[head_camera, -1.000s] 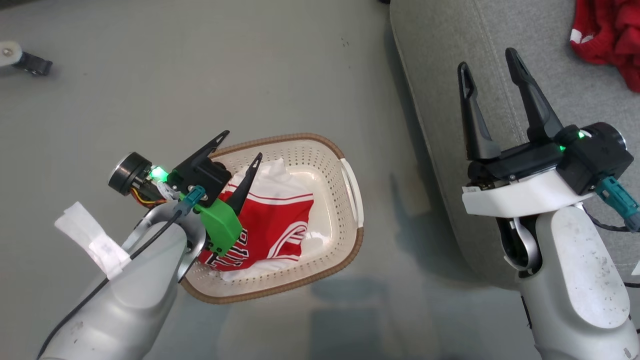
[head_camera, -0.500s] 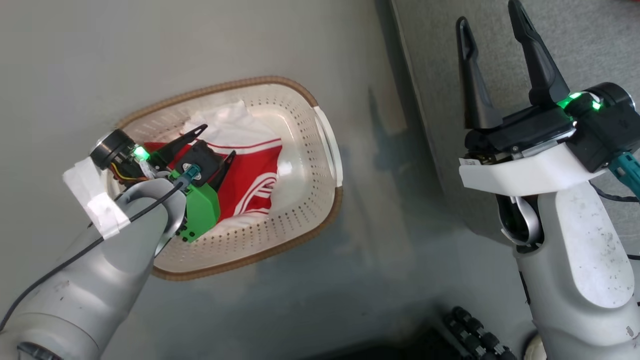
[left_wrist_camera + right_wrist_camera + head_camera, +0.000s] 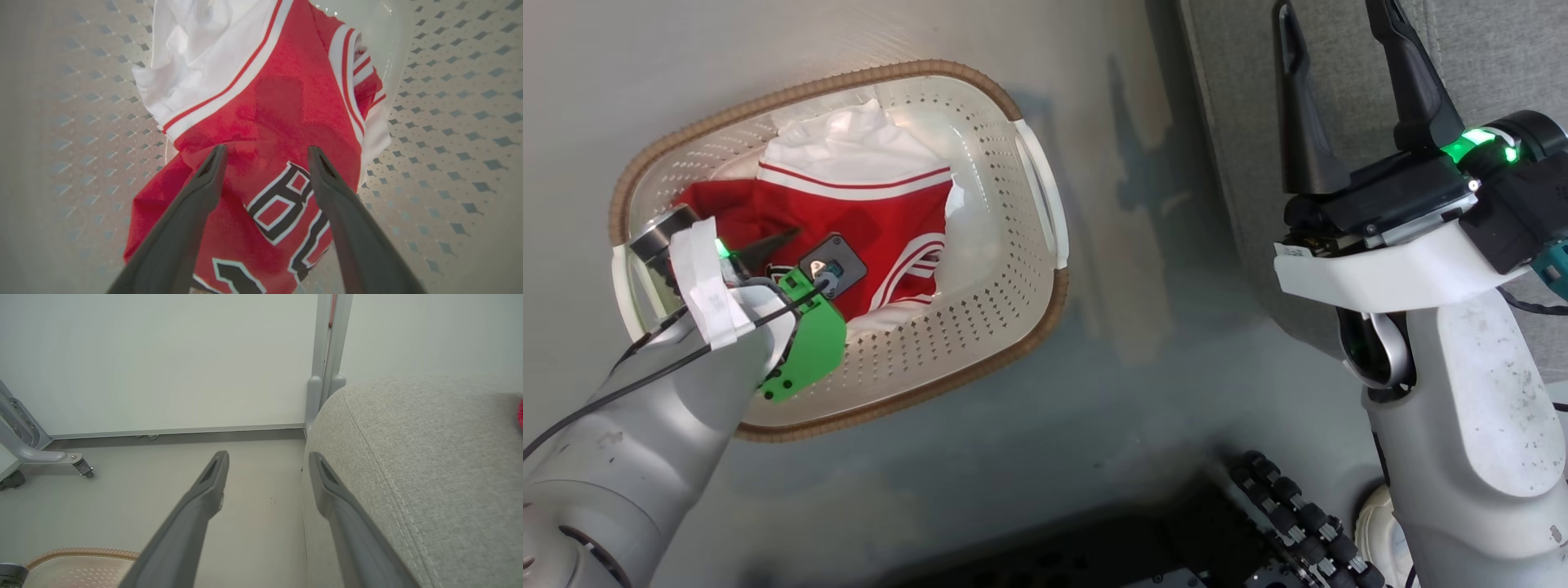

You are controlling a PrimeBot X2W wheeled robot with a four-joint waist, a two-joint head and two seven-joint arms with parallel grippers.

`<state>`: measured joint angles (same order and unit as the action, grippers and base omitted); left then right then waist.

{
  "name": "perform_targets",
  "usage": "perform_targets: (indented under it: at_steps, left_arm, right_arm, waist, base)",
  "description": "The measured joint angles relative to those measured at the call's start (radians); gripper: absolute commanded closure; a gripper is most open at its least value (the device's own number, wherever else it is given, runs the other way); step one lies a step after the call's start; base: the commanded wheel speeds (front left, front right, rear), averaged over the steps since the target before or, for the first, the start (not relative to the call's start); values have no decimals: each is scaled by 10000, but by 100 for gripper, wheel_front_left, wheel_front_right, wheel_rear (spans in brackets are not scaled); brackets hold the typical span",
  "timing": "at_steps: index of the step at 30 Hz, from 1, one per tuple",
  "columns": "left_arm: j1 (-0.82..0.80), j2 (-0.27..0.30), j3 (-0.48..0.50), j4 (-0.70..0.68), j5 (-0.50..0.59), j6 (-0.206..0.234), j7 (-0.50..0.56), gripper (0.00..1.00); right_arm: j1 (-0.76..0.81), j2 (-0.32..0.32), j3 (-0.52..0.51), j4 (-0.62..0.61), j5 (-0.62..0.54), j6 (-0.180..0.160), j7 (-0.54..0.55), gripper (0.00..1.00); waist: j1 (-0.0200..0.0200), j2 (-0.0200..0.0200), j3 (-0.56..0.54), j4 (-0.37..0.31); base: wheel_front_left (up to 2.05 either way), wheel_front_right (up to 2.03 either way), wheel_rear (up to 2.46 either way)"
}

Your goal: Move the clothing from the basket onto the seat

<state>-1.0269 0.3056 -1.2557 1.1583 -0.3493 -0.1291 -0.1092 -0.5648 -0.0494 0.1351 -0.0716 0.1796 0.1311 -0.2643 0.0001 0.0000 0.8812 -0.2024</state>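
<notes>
The cream perforated basket [image 3: 1029, 269] stands on the grey floor at the left of the head view. In it lies the clothing: a red jersey [image 3: 882, 220] with white trim and black lettering. My left gripper [image 3: 780, 249] reaches down inside the basket. In the left wrist view it [image 3: 266, 150] stands open just above the jersey [image 3: 278, 102], its fingers either side of the lettering, holding nothing. My right gripper [image 3: 1331, 12] is open and empty beside the grey seat [image 3: 1225, 98]. A sliver of red cloth [image 3: 520, 414] lies on the seat [image 3: 429, 457].
A dark ribbed part of my base [image 3: 1282, 506] shows at the bottom. The right wrist view shows my open right gripper [image 3: 268, 456], a white wall panel with a grey post [image 3: 327, 375], a castor leg [image 3: 81, 467] and the basket rim [image 3: 81, 553].
The head camera has tilted, so the basket sits higher and further left in view. My left gripper has gone down into the basket over the jersey. The right gripper stays open.
</notes>
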Motion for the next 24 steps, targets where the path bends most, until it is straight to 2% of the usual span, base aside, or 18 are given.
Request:
perform_targets:
  at_steps: [6, 16, 17, 18, 19, 24]
  left_arm:
    - [-128, 111, -209, 334, 278, 0, 1009, 0]
    - [-431, 75, -255, 456, 506, 0, 1712, 0]
    - [-445, 63, -253, 495, 568, 0, 1839, 39]
    - [-445, 46, -255, 512, 642, 0, 1929, 74]
    - [-445, 21, -255, 518, 742, 0, 1962, 100]
    - [-446, -77, -255, 474, 884, 0, 1944, 100]
  right_arm:
    - [-20, 0, -23, -222, -10, 0, 0, 0]
    - [32, 0, -159, -825, -136, 0, 2, 0]
    - [44, 0, -169, -871, -138, 0, 2, 0]
    - [61, 0, -173, -901, -142, 0, 0, 0]
    - [86, 2, -174, -932, -151, 0, 0, 0]
    - [157, 2, -199, -943, -238, 0, 2, 0]
  waist:
    - [0, 0, 375, -44]
    - [0, 0, 973, -20]
    - [0, 0, 1027, -13]
    - [0, 0, 1062, -6]
    - [0, 0, 1098, 6]
    - [0, 0, 1129, 115]
  base:
    - [0, 0, 0]
    - [0, 0, 0]
    - [0, 0, 0]
    - [0, 0, 0]
    - [0, 0, 0]
    - [0, 0, 0]
